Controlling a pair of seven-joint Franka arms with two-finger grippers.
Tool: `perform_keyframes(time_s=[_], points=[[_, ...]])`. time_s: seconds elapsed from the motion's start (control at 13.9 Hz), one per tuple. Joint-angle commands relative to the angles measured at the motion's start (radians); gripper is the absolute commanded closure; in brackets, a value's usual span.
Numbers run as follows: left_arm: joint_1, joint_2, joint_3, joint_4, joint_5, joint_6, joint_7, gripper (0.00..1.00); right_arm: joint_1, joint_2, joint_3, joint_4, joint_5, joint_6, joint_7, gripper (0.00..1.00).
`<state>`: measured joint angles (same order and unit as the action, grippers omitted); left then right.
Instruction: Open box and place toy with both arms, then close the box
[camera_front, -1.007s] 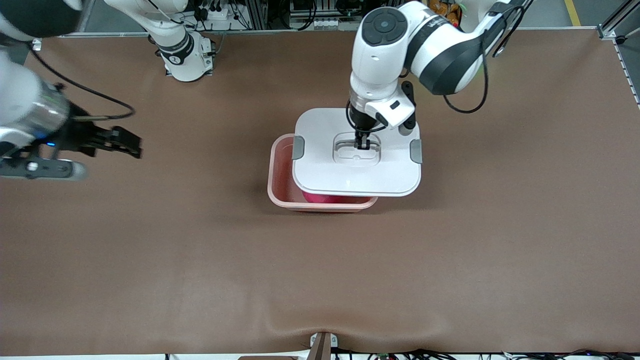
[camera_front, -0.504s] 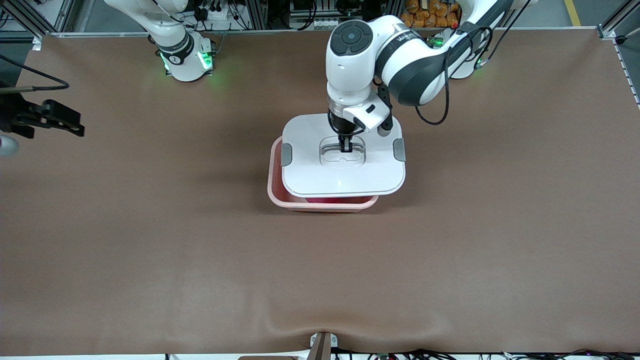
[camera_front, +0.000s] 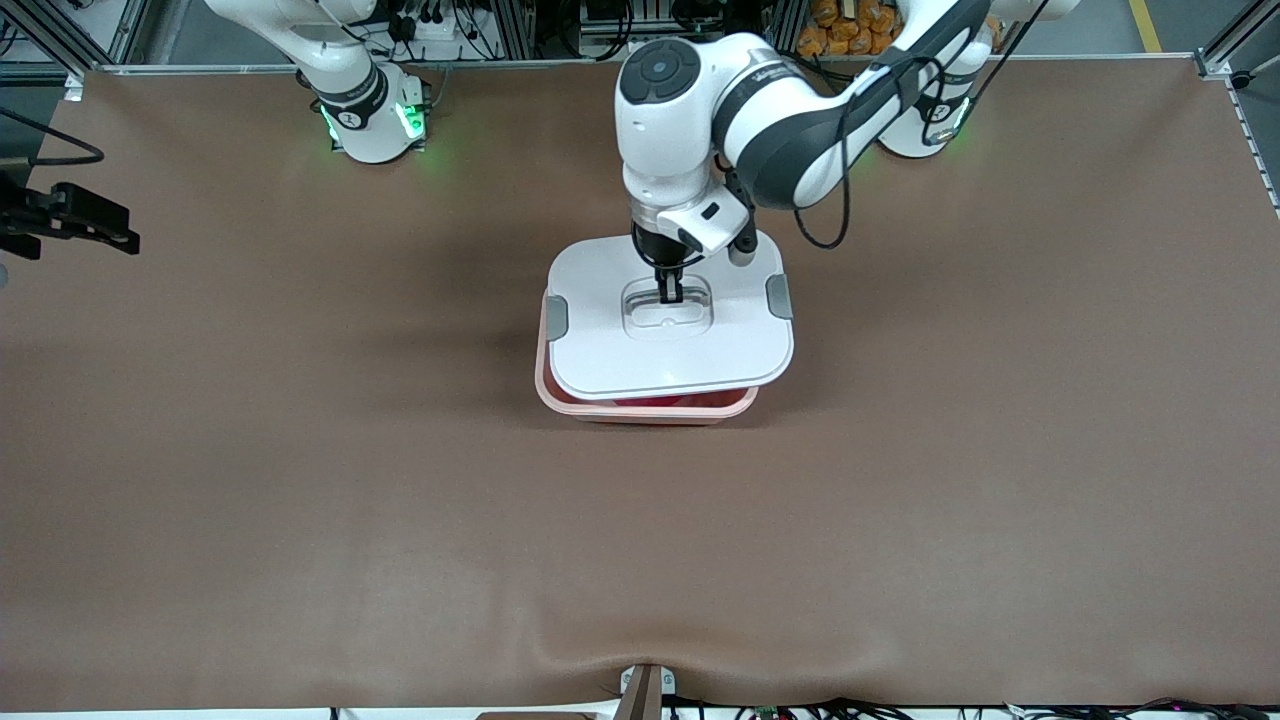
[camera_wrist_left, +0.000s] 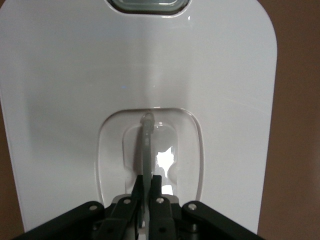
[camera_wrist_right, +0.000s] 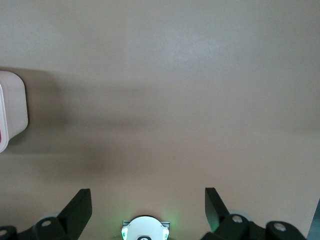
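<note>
White lid (camera_front: 668, 350) is hanging from my left gripper (camera_front: 669, 292), clamped on its centre handle (camera_wrist_left: 146, 145), not yet seated over the box (camera_front: 648, 408). Toy (camera_front: 655, 401) is lying inside. My right gripper (camera_front: 70, 222) is waiting open near the table's edge.

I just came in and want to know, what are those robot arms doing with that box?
The left gripper is shut on the handle of the white lid and holds it over the pink box, not quite lined up. A bit of the pink toy peeks out inside the box. The right gripper waits open, above the right arm's end of the table.
</note>
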<state>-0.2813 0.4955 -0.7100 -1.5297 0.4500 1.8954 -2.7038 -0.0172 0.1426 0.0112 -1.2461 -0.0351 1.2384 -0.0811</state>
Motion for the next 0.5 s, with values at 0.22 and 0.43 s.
perform_keyframes(time_s=[0.22,0.43], points=[[-0.095,0.051,0.072,0.069,0.027,-0.010,-0.024,1.00,0.034,-0.172,-0.062,-0.253,0.024,0.115,-0.037,0.00],[-0.102,0.061,0.076,0.069,0.027,0.013,-0.025,1.00,0.039,-0.205,-0.082,-0.298,0.024,0.154,-0.054,0.00]])
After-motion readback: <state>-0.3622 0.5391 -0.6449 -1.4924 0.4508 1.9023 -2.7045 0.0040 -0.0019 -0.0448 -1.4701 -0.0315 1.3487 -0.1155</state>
